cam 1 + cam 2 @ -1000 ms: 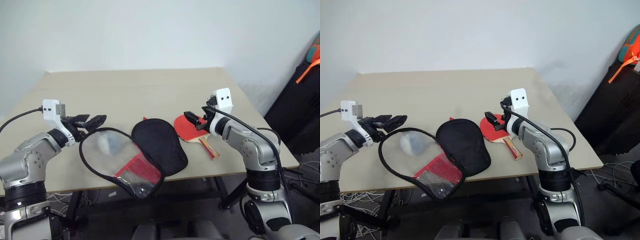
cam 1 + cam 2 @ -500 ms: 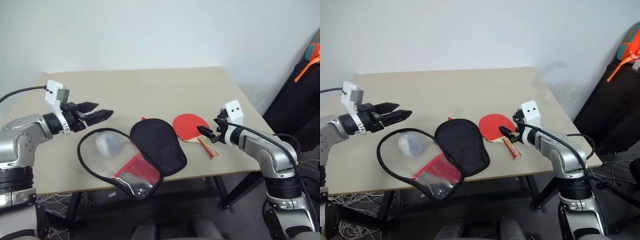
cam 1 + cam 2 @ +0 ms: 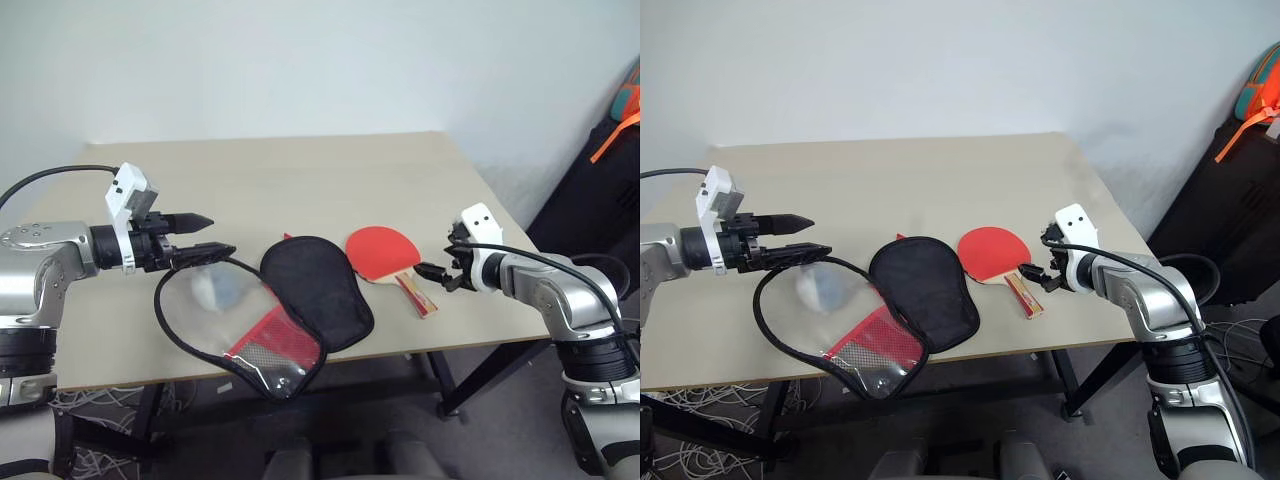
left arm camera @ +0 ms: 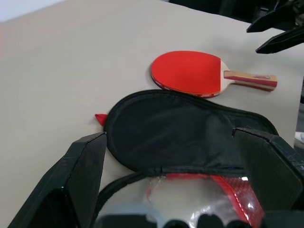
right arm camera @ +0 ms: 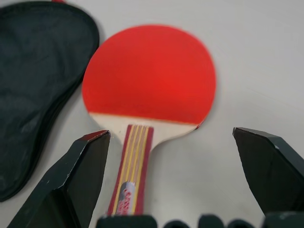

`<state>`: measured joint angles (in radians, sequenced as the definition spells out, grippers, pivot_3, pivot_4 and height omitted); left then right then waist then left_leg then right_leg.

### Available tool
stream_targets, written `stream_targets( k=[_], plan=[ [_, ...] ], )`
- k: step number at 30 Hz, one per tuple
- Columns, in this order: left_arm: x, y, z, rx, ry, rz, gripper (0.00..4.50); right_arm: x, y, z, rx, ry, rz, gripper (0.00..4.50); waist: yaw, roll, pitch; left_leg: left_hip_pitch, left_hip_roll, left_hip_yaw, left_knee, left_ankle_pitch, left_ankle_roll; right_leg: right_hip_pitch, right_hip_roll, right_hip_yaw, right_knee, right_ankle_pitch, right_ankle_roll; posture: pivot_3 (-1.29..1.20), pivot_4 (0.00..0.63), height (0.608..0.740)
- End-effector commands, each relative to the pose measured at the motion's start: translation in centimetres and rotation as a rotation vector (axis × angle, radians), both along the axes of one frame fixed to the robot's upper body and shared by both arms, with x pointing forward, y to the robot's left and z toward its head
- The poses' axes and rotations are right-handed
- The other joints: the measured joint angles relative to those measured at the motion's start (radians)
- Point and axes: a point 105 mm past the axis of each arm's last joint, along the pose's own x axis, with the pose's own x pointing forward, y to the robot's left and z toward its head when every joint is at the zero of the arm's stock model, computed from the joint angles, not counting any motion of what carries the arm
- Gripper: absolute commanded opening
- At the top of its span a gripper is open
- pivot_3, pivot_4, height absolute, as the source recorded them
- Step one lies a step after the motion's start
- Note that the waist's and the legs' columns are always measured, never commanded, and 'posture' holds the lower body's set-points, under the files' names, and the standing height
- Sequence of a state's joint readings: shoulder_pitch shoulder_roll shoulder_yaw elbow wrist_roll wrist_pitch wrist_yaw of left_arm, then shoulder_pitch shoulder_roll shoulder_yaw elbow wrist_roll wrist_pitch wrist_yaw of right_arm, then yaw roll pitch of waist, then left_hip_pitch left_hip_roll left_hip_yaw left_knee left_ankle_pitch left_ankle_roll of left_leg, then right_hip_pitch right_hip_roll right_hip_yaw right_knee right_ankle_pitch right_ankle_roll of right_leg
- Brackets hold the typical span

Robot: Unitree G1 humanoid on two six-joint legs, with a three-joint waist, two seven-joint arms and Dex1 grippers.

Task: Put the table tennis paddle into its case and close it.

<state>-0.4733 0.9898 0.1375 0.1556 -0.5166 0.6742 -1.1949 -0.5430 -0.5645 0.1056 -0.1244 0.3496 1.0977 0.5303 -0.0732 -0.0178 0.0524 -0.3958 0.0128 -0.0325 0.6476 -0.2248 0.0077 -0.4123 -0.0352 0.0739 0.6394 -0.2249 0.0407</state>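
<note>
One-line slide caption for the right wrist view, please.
Open right gripper lines up over the handle of the table tennis paddle, lying red face up on the table beside the case.

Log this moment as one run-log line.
left gripper: open, at case rim | right gripper: open, near paddle handle | paddle: on table, outside case | case: unzipped, open

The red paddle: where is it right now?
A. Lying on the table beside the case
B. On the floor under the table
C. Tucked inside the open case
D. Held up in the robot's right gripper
A: the table tennis paddle lies flat on the table next to the opened case, with the open right gripper near its handle.
</note>
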Motion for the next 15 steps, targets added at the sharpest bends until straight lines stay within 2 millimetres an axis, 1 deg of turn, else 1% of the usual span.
stream_targets(
  k=[1, 9, 12, 15],
  plan=[
    [-0.2, -0.1, 1.2, 0.025, -0.058, -0.011, 4.49, 0.6, 0.8, 0.4, -0.009, -0.023, 0.007, 4.50, 0.000, -0.001, 0.000, 0.000, 0.000, 0.000, 0.000, 0.000, 0.000, 0.000, 0.000, 0.000, 0.000, 0.000, 0.000, 0.00, 0.000, 0.739],
    [-0.5, -0.3, 0.7, 0.020, -0.052, -0.004, 4.49, 1.2, 2.6, -3.0, -0.026, 0.020, -0.044, 4.50, 0.000, -0.001, 0.000, 0.000, 0.000, 0.000, 0.001, 0.000, 0.000, 0.000, 0.000, 0.000, 0.000, 0.001, 0.001, 0.00, 0.000, 0.739],
    [-0.5, -0.3, 0.7, 0.020, -0.051, 0.000, 4.49, 1.4, 2.9, -4.0, -0.029, 0.025, -0.078, 4.50, 0.000, -0.001, 0.001, 0.000, 0.000, 0.000, 0.001, 0.000, 0.000, 0.000, 0.000, 0.000, 0.001, 0.001, 0.002, 0.00, 0.000, 0.739],
    [-0.6, -0.3, 0.7, 0.021, -0.049, 0.003, 4.50, 1.7, 2.8, -4.8, -0.049, 0.018, -0.123, 3.99, 0.000, -0.001, 0.001, 0.000, 0.000, 0.000, 0.001, 0.000, 0.000, 0.000, 0.000, 0.000, 0.001, 0.001, 0.002, 0.00, 0.000, 0.739]
  ],
)
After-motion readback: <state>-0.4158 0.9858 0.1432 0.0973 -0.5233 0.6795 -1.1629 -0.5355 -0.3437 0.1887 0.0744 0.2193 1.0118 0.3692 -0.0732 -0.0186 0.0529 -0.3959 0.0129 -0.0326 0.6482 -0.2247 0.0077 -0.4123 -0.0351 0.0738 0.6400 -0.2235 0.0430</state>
